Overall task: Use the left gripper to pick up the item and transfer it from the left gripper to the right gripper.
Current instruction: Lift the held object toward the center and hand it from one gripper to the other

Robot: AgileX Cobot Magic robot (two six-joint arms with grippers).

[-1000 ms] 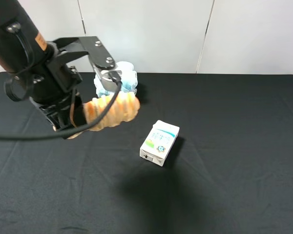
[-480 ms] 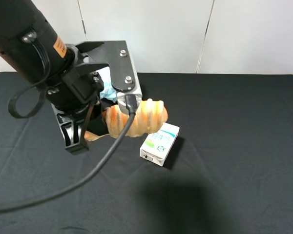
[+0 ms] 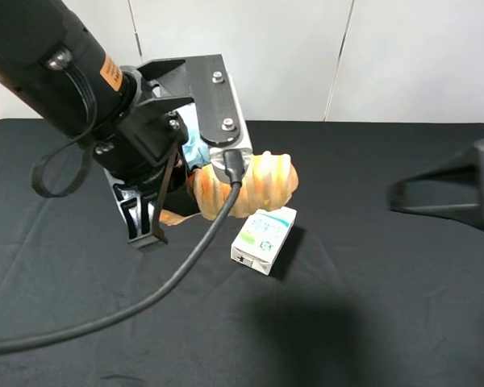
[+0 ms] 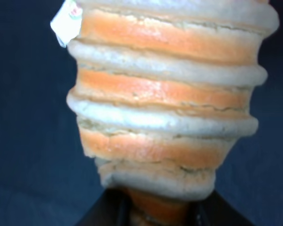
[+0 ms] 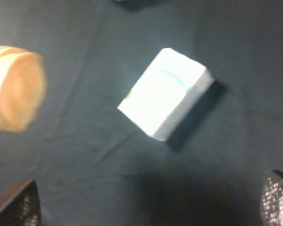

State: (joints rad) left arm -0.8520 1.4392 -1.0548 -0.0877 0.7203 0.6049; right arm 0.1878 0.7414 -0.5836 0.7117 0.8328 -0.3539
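Left end effector (image 3: 189,197): jaws clamped on the item (image 3: 258,185), holding it by one end, off the table (image 3: 371,322). In the left wrist view the item (image 4: 170,103) rises straight out of the dark jaw base, ridges running across, so its long axis continues the line of this end effector. The free end points toward the right arm. White carton (image 3: 264,239) lies on the table just under that free end; whether they touch cannot be told, and it is not part of the grasp. Right end effector (image 3: 399,196): well apart from the item, wedge tip aimed back toward it. Its fingers (image 5: 16,207) stand wide apart with only table between them, so it is spread and empty. From its camera the item (image 5: 14,87) shows blurred and nearly end-on, off to one side of the gap rather than ahead of it, with the carton (image 5: 167,92) closer to centre. Judgement: pick-up done, transfer not yet begun. The handover turns on bringing the item's free end, axis-on, into the right end effector's gap. Risk: closing on the carton's side rather than on the item.
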